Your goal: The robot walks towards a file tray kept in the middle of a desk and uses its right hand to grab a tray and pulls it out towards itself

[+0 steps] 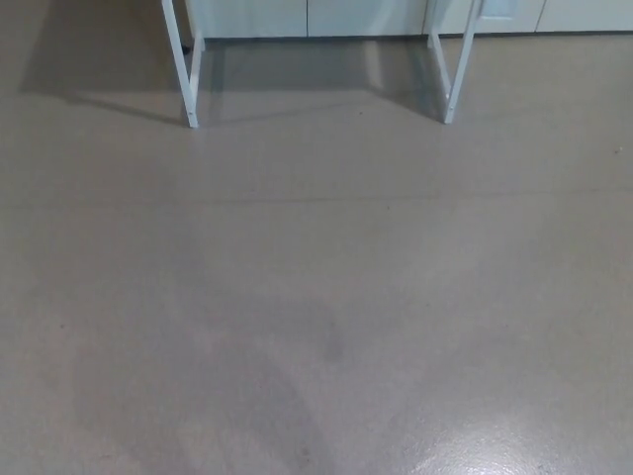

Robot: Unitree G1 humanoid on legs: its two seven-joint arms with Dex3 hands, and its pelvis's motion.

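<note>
Two white desk legs point(184, 69) stand on grey floor point(316, 297) (glossy).

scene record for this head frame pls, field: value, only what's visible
view: head camera, looking down at the floor ahead
floor: bare grey, smooth, faint seam lines, glare at lower right
left desk leg: white, upright, foot on the floor at upper left
right desk leg: white, foot on the floor at upper right
cabinet fronts: pale panels along the top edge, behind the legs
desk top: out of frame
file tray: not visible
robot hands: neither in view
task stage: approach, desk some way ahead
</note>
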